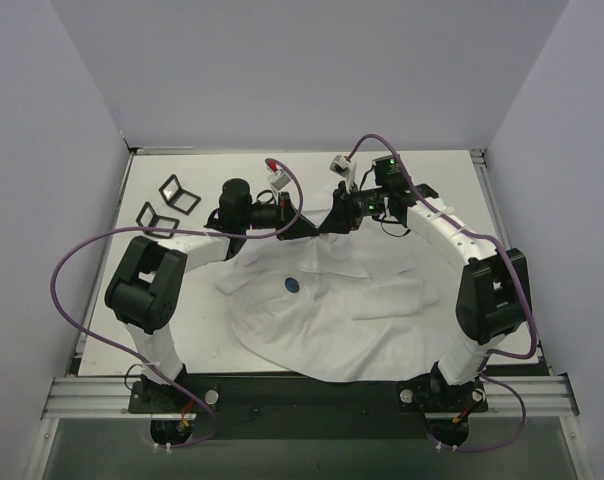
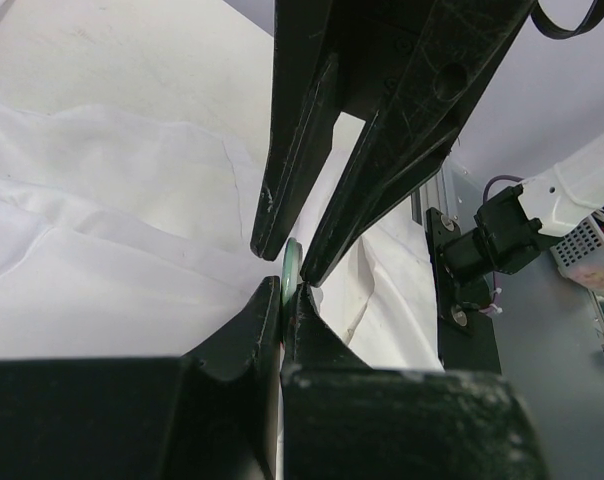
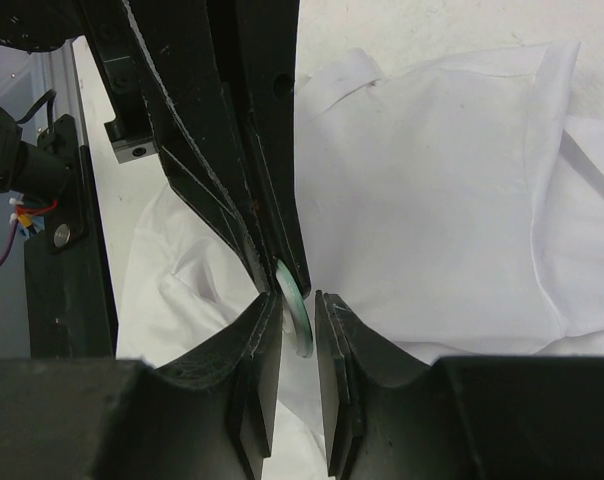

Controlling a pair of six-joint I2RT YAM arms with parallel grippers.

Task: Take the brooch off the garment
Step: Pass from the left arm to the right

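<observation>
Left side of counter: two black square frames, lying flat near each other, well apart from the cloth.

Left arm reaches forward and inward to the far edge of the garment. Left fingers are pressed together on a thin pale-green disc, seen edge-on, gripping its lower rim. No gap shows at either face.

Garment is spread flat, somewhat rumpled, over the middle of the counter. Its rounded hem is toward the arm bases and its collar end is under the two wrists. Just left of its middle a small dark-blue round piece sits on the cloth, away from both arms. Cannot tell whether this piece or the held disc is the brooch.

The disc is held over the cloth at the collar end. Cannot tell whether it touches the fabric.

Right arm comes in from the right and meets the left tip to tip. Right fingers stand slightly apart, straddling the disc's other rim. One finger is against the disc or just beside it. A narrow slit shows between the disc and the other finger, so they are not clamped.
</observation>
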